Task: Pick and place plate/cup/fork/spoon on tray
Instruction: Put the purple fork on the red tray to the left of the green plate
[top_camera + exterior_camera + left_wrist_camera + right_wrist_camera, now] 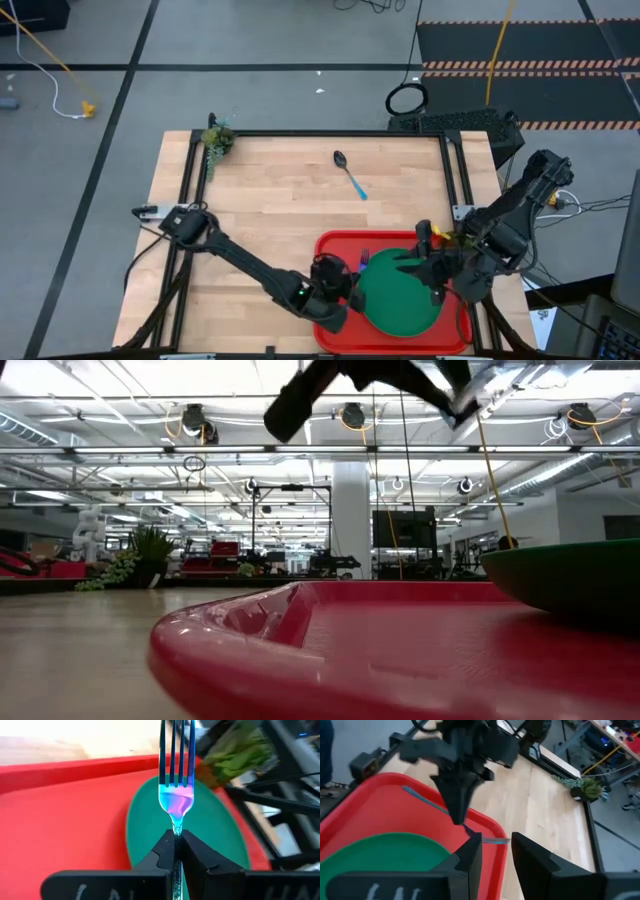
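Pale wooden boards make up the table [290, 200] under me, framed by black rails, with grey floor around it.

My left gripper [176, 851] has its two fingers pinched tight on the fork [176, 785], gripping it at the neck just below the tines, so the tines stick straight out ahead of my fingertips. From above, that gripper [335, 280] hangs over the left part of the tray [335, 245], beside the plate's left edge, and the fork [363, 262] points toward the tray's far edge. My right wrist camera shows the fork's handle [427, 801] trailing back as a slim blue line over the red surface, though I cannot tell whether it touches the tray.

My right gripper [495, 847] has its fingers parted with nothing between them. It hovers over the tray's far right area, at the plate's upper right rim [432, 272].

The plate [400, 292] lies flat in the tray, filling its middle and right side. The tray sits at the near edge of the table, right of centre. At table height, its red rim [230, 630] curves across the foreground, with the plate's edge [570, 575] at the right.

The spoon [349, 173] lies on the bare wood well beyond the tray, bowl toward the far side. A small potted plant [217, 139] stands at the far left corner. The cup I cannot find in any view.
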Robot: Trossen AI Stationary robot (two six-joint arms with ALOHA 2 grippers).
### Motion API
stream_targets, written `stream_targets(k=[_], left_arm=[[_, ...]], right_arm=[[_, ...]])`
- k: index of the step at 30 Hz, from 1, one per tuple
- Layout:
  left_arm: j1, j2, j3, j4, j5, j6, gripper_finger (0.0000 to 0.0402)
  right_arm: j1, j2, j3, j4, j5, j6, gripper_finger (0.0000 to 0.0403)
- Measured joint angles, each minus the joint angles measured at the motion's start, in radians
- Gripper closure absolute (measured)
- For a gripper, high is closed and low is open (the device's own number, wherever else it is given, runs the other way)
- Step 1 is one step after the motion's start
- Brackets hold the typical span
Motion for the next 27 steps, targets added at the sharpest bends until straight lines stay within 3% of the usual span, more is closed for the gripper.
stream_targets(k=[6,27], left_arm=[[0.014,0.044,0.054,-0.144,-0.002,-0.123,0.0383],[0.030,0.184,0.054,-0.116,0.140,-0.395,0.0382]], right_arm=[[0.050,0.000,0.000,-0.022,0.004,0.064,0.0303],[0.073,-0.017,-0.122,0.132,0.005,0.002,0.0303]])
